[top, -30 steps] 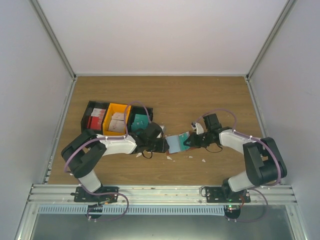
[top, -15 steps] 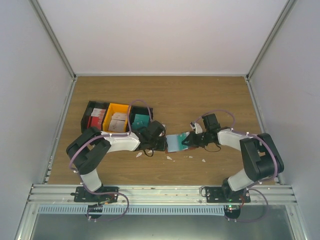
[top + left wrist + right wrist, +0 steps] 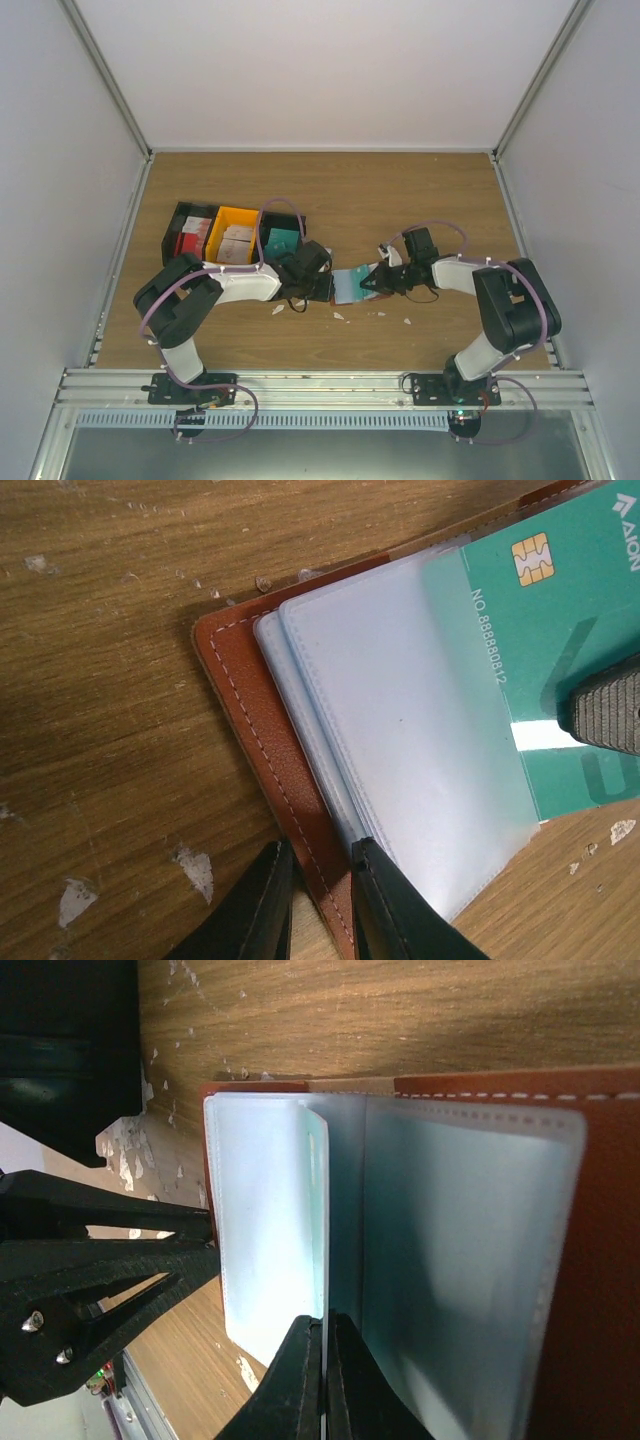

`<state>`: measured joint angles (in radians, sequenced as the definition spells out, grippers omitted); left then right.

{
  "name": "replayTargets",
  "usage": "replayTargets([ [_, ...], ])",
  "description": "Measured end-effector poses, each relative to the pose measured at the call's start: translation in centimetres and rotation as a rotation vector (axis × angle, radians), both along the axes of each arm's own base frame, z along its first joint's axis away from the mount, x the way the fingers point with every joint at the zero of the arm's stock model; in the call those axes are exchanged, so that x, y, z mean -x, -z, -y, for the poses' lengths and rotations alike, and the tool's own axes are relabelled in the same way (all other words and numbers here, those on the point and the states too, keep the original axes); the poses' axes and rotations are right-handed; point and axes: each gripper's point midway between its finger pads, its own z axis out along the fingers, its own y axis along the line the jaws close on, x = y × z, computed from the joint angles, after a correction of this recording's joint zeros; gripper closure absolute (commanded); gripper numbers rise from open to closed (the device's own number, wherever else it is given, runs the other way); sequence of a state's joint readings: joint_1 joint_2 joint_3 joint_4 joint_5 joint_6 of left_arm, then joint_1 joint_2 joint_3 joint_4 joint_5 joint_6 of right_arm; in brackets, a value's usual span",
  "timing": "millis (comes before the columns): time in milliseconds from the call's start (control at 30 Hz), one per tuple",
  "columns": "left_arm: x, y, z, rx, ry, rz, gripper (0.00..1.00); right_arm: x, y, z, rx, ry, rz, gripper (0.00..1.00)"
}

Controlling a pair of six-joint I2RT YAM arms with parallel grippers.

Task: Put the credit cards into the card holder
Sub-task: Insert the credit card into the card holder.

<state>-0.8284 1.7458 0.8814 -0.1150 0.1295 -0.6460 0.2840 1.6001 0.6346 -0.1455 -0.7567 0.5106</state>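
The card holder (image 3: 346, 287) lies open on the table between my two grippers, brown leather with clear plastic sleeves. My left gripper (image 3: 327, 290) is part open around its leather cover edge (image 3: 250, 710), with one finger under the flap and one on top (image 3: 318, 885). My right gripper (image 3: 374, 283) is shut on a teal credit card (image 3: 560, 620), which sits partly inside a clear sleeve. In the right wrist view the card is edge-on (image 3: 326, 1260) between the shut fingers (image 3: 326, 1370), standing among the sleeves of the holder (image 3: 600, 1260).
Three bins stand at the left rear: a black one with red cards (image 3: 190, 238), an orange one with pale cards (image 3: 235, 242), and a black one with teal cards (image 3: 283, 240). Small white scraps (image 3: 340, 315) lie in front of the holder.
My right gripper has moved a little to the left with the teal card, further over the holder. The left gripper has shifted only slightly.
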Motion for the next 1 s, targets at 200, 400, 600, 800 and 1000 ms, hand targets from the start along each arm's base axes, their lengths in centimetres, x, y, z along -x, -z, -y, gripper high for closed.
replayTargets([
  [200, 0.0, 0.0, 0.0, -0.001, 0.003, 0.001, 0.81, 0.0, 0.1, -0.3, -0.016, 0.002, 0.003, 0.91],
  [400, -0.1, 0.0, 0.2, 0.004, 0.007, 0.008, 0.81, 0.4, 0.9, -0.4, 0.03, 0.005, -0.009, 0.7],
  [600, -0.2, 0.0, 0.4, 0.013, 0.013, 0.012, 0.82, 0.2, 0.3, -0.7, 0.11, 0.008, 0.027, 0.59],
  [800, -0.1, 0.0, 0.4, 0.014, 0.014, 0.011, 0.82, 0.2, 0.4, -1.6, 0.198, -0.006, 0.057, 0.54],
  [1000, -0.1, 0.0, 0.4, 0.019, 0.021, 0.005, 0.84, 0.2, 0.3, -2.3, 0.283, -0.017, 0.084, 0.51],
])
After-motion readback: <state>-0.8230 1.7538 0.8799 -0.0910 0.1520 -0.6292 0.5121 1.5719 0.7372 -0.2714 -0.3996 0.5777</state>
